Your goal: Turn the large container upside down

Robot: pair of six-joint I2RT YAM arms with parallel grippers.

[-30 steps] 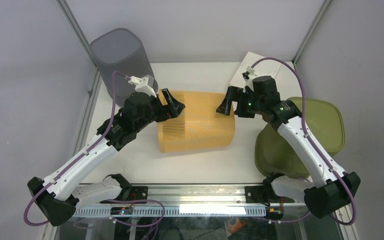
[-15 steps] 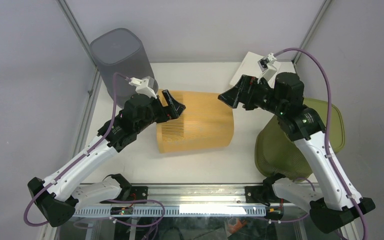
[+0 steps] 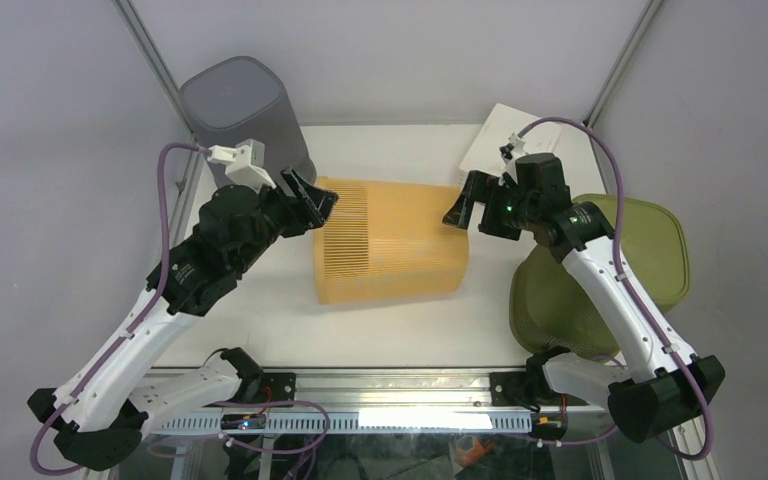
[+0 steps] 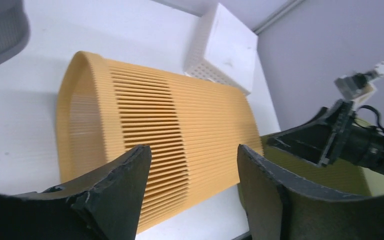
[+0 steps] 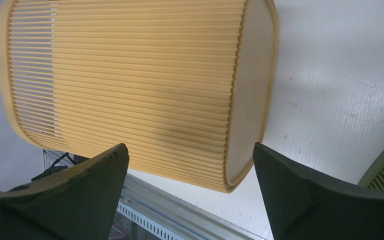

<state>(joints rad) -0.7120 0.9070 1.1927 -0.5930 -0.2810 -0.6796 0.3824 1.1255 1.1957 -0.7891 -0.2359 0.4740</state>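
Note:
The large orange slatted container (image 3: 390,240) lies on its side in the middle of the white table. Its open mouth faces left (image 4: 80,125) and its solid base faces right (image 5: 250,95). My left gripper (image 3: 310,200) is open and empty, hovering just off the upper left rim, touching nothing; its jaws stand wide apart in the left wrist view (image 4: 192,170). My right gripper (image 3: 465,205) is open and empty above the container's base end, with the base edge seen between its spread fingers in the right wrist view (image 5: 190,170).
A grey bin (image 3: 235,110) stands upside down at the back left. A white perforated box (image 3: 505,140) sits at the back right. A green basket (image 3: 560,290) and its green lid (image 3: 650,240) lie at the right. The metal rail (image 3: 390,385) runs along the near edge.
My left gripper has drawn back to the left, off the container's top. My right gripper rose and swung right, then came back down by the base end. The container has not moved.

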